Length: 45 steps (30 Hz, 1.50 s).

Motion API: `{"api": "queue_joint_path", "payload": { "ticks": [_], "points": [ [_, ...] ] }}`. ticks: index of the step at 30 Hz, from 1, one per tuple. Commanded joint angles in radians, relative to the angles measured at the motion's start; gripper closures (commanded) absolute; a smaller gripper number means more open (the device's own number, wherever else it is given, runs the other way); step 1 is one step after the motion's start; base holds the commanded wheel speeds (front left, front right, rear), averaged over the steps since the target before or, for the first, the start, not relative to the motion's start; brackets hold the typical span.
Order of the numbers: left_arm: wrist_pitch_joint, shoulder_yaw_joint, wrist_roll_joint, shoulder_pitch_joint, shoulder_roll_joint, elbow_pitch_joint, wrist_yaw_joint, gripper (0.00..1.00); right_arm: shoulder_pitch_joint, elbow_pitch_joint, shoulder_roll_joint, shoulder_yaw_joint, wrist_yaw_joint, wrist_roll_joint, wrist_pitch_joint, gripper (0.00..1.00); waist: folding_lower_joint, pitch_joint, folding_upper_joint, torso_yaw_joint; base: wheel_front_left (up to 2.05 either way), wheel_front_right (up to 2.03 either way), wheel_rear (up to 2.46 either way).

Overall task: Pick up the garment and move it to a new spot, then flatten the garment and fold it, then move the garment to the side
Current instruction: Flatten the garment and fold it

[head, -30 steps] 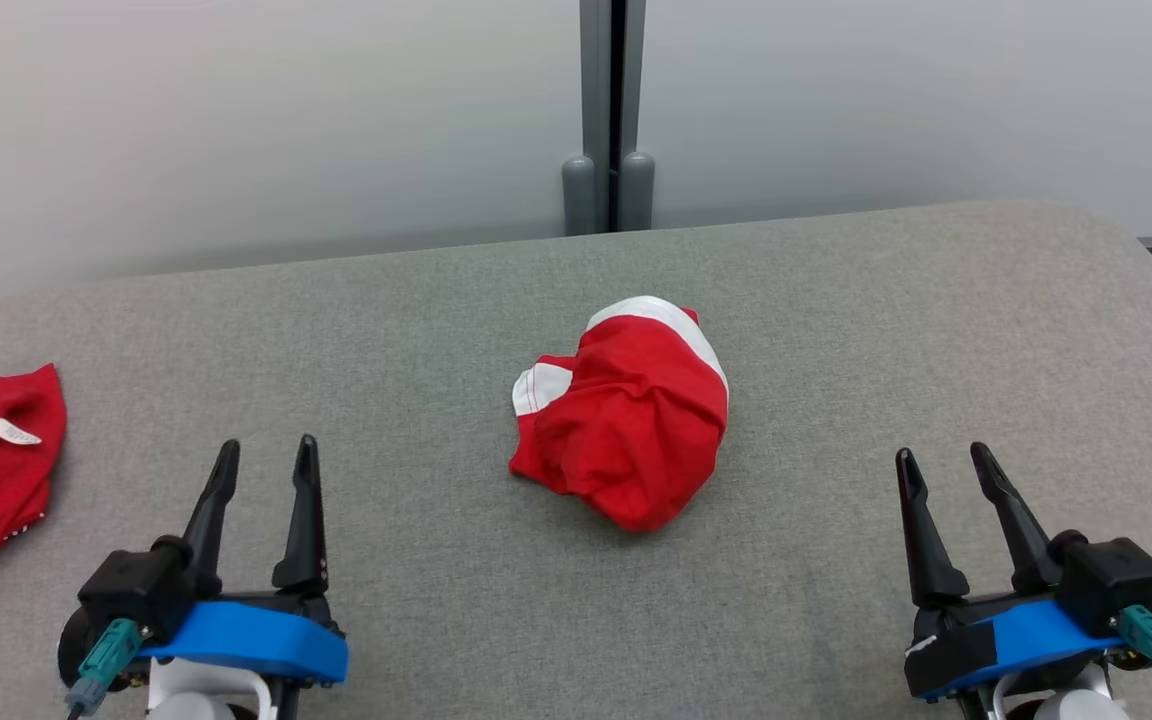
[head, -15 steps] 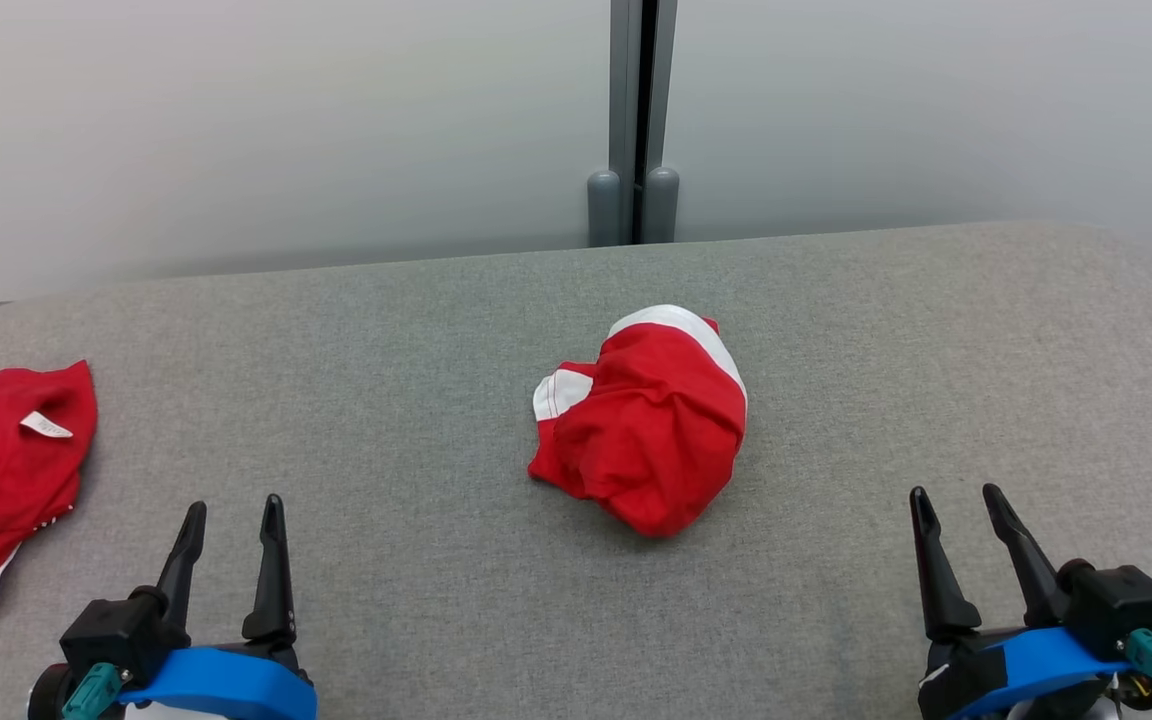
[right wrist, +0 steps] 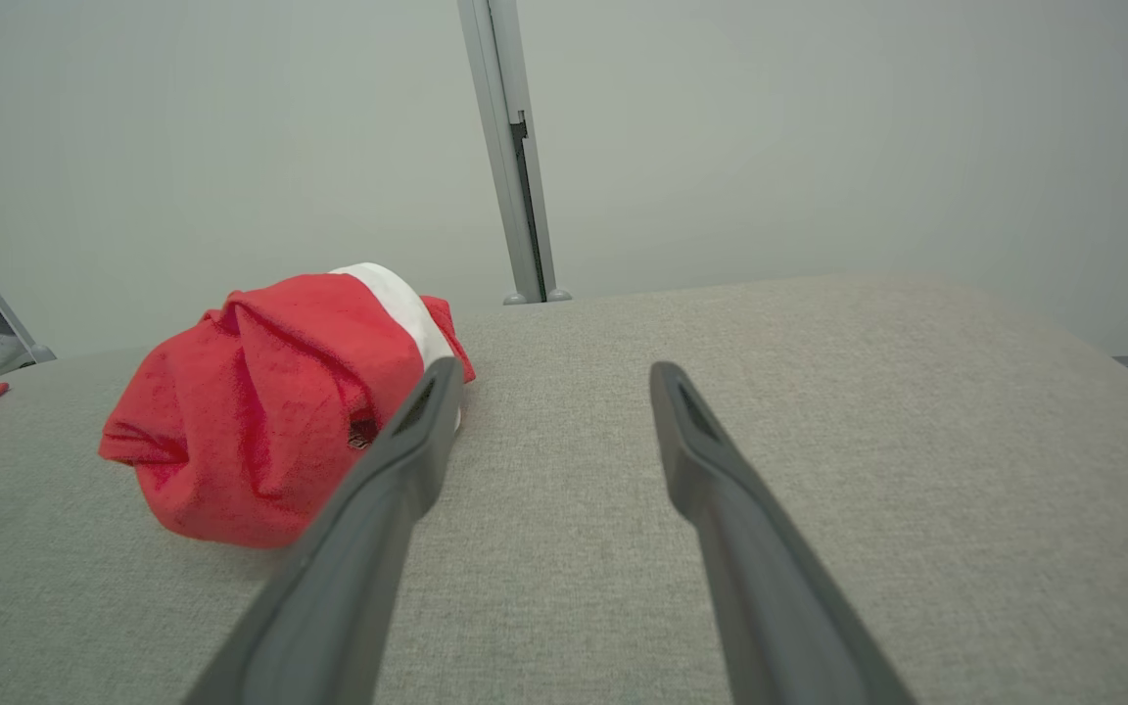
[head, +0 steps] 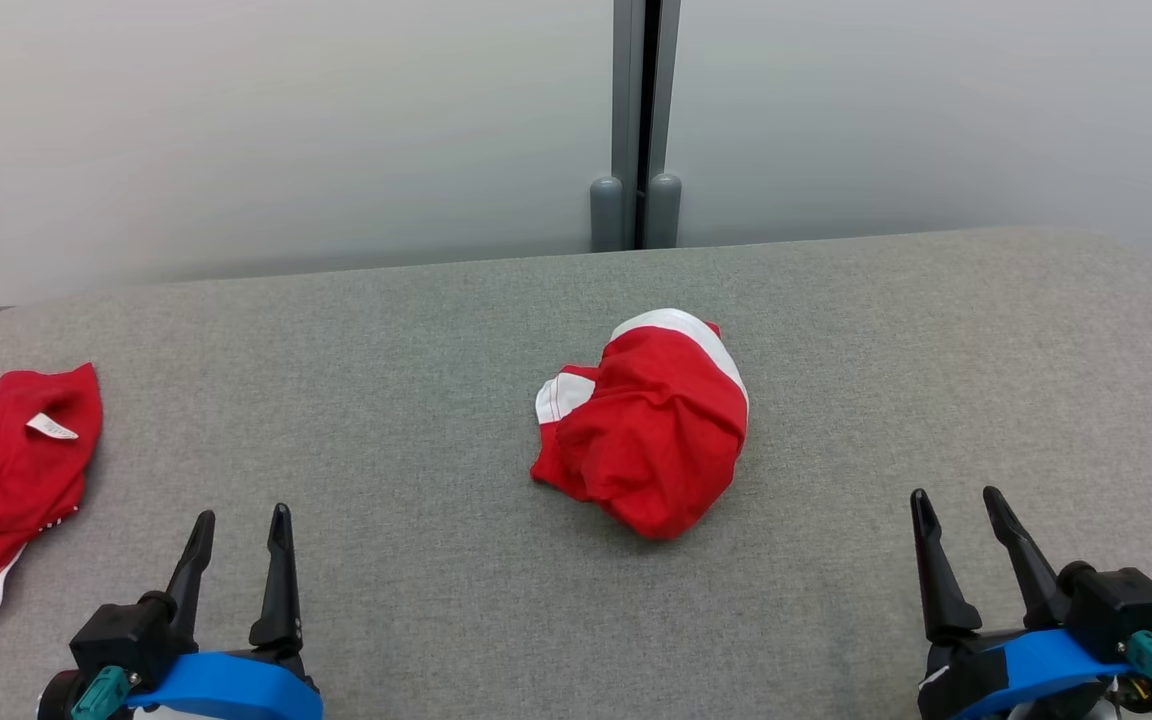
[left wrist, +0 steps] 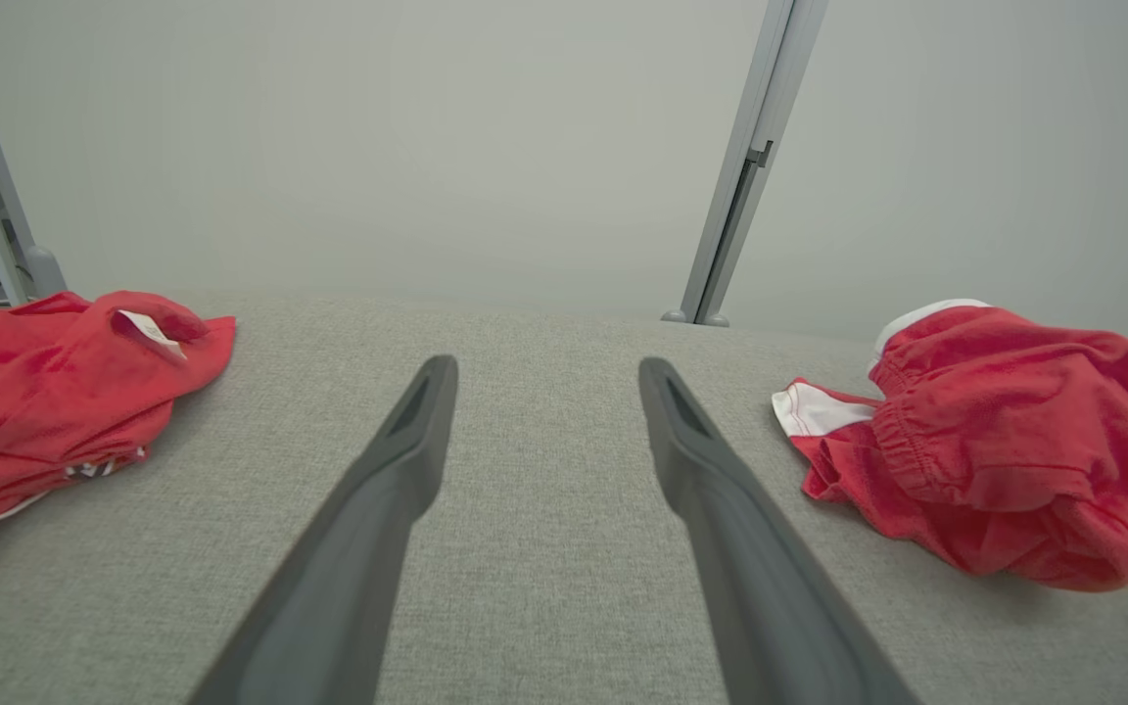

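A crumpled red garment [head: 648, 430] with a white band lies bunched in the middle of the grey padded table [head: 416, 330]. The left wrist view has it at the right [left wrist: 995, 450], and the right wrist view at the left [right wrist: 280, 401]. My left gripper [head: 242, 520] hovers open near the front left, well apart from the garment, nothing between its fingers [left wrist: 407, 450]. Over at the front right my right gripper [head: 956, 500] is open too and empty, its fingers [right wrist: 691, 441] pointing past the garment's right side.
A second red garment [head: 6, 480] with a white tag and white stripes lies at the table's left edge, also seen in the left wrist view [left wrist: 55, 382]. A pale wall with a grey vertical post [head: 636, 120] stands behind the table. The table's right corner [head: 1151, 265] is rounded.
The head view has shifted, so the whole scene sits a little lower and more to the right. Both grippers have dropped lower in the frame, the left one most. The garment lies unmoved.
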Motion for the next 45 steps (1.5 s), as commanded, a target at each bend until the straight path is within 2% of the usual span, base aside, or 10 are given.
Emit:
{"api": "queue_joint_path", "payload": {
  "ticks": [1,11,15,21,26,30,33,39,45],
  "points": [
    [-0.005,-0.001,-0.004,-0.003,0.001,0.003,-0.003,0.0,0.013,0.004,-0.004,0.003,0.0,0.007,-0.003,0.0,0.0001,0.0,0.0,0.001,0.0,0.0,0.0],
    [0.025,-0.013,-0.017,-0.032,0.007,-0.002,-0.005,0.0,-0.002,0.005,-0.004,0.026,0.0,0.015,-0.005,0.0,0.0001,0.012,0.0,-0.017,0.0,0.0,0.0],
    [0.06,-0.024,-0.024,-0.09,0.011,-0.015,-0.021,0.0,-0.021,0.0,-0.004,0.047,0.0,0.016,-0.006,0.0,0.0001,0.036,0.0,-0.039,0.0,0.0,0.0],
    [0.207,-0.07,-0.069,-0.29,-0.035,0.055,-0.048,0.0,-0.05,0.003,-0.004,0.075,0.0,0.021,-0.009,0.0,0.0001,0.091,0.0,-0.076,0.0,0.0,0.0],
    [0.364,-0.096,-0.168,-0.432,-0.079,0.163,-0.078,0.0,-0.092,0.012,-0.005,0.14,0.0,0.031,-0.014,0.0,0.0001,0.13,0.0,-0.152,0.0,0.0,0.0],
    [0.482,-0.112,-0.241,-0.493,-0.088,0.234,-0.09,0.0,-0.12,0.019,-0.005,0.175,0.0,0.042,-0.025,0.0,0.0001,0.157,0.0,-0.216,0.0,0.0,0.0],
    [0.554,-0.128,-0.263,-0.518,-0.074,0.271,-0.09,0.0,-0.134,0.025,-0.004,0.193,0.0,0.048,-0.034,0.0,0.0001,0.178,0.0,-0.258,0.0,0.0,0.0],
    [0.613,-0.157,-0.247,-0.534,-0.058,0.317,-0.076,0.0,-0.127,0.045,-0.004,0.205,0.0,0.073,-0.047,0.0,0.0001,0.2,0.0,-0.309,0.0,0.0,0.0],
    [0.67,-0.181,-0.276,-0.529,-0.08,0.329,-0.083,0.0,-0.133,0.058,-0.004,0.209,0.0,0.083,-0.056,0.0,0.0001,0.204,0.0,-0.325,0.0,0.0,0.0]
  ]
}}
